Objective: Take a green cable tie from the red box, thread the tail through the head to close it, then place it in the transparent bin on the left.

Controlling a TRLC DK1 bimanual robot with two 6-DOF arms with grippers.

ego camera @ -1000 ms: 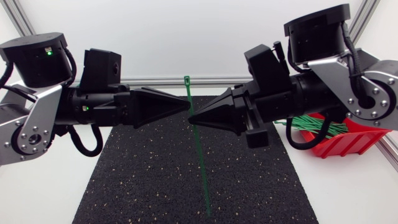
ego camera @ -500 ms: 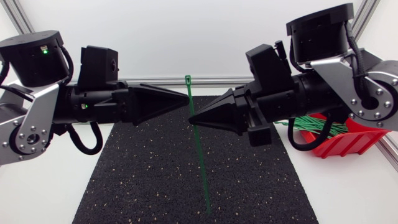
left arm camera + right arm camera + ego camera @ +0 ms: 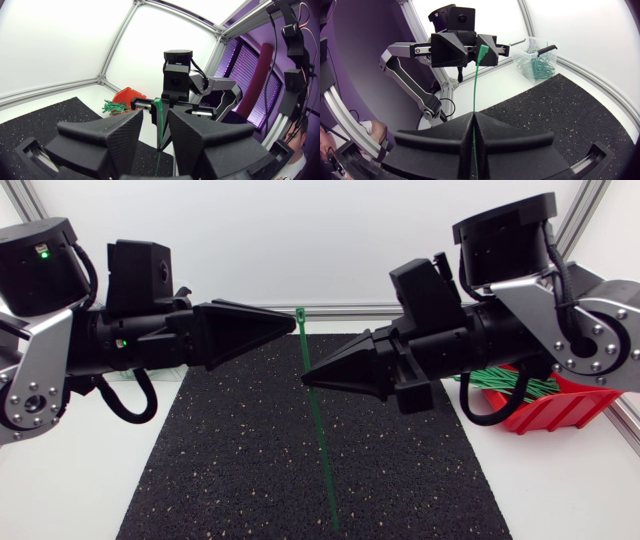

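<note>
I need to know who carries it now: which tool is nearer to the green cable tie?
Right. The right tool is shut on the green cable tie below its head. The left tool is open, its tips close beside the head, not gripping.

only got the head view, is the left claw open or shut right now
Observer: Open. The left wrist view shows a gap between the fingers of the left claw, with the green cable tie visible through it.
Operator: right claw really gripping it
Observer: Yes, the right wrist view shows the right claw shut on it from both sides.
Operator: where's the bin
Observer: The transparent bin sits off the mat beside the left arm, with green ties inside.
</note>
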